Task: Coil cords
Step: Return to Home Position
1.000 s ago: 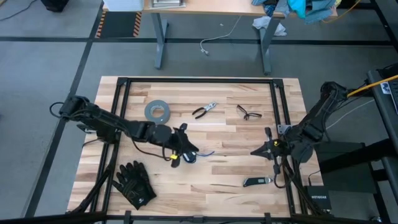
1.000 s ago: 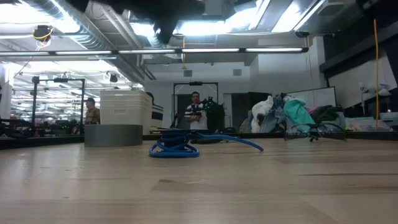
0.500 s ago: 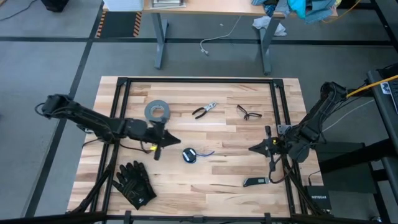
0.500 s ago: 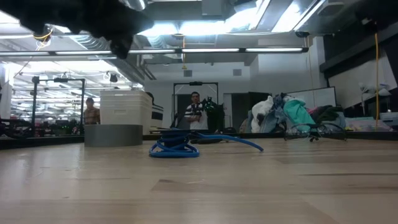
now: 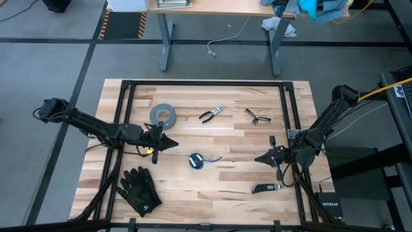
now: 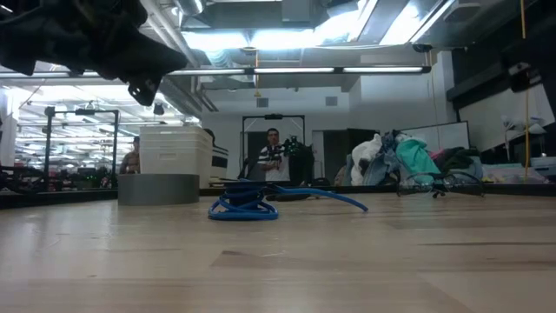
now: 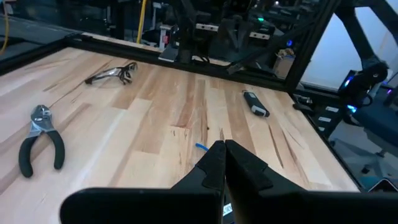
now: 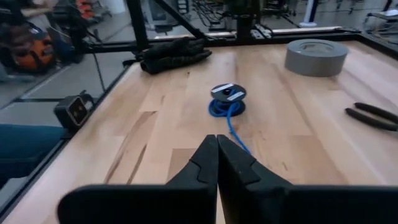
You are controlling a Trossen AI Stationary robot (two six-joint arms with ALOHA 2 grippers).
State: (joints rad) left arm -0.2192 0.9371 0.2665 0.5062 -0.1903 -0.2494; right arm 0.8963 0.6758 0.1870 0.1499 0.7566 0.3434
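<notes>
The cords [image 5: 196,160] lie as a small round blue-and-black bundle on the table's middle, with a short blue tail [image 5: 215,158] trailing toward the right; the bundle also shows in the low view [image 6: 243,206] and the right wrist view [image 8: 227,99]. My left gripper [image 5: 175,144] is shut, left of the bundle and clear of it. The blue tail end [image 7: 202,147] and a bit of the bundle show past its fingers in the left wrist view. My right gripper [image 5: 257,158] is shut, right of the bundle, its tips aimed toward it, holding nothing.
A grey tape roll [image 5: 163,115] lies behind the left gripper. Pliers [image 5: 211,115] and safety glasses [image 5: 258,116] sit toward the far side. Black gloves [image 5: 139,191] lie at the near left, a small knife [image 5: 265,188] at the near right. A black frame [image 5: 206,84] borders the table.
My left gripper has drawn back from the coiled cords toward the table's left edge and sunk a little, staying shut; the bundle stays where it lay. My right gripper has come down and edged slightly toward the bundle.
</notes>
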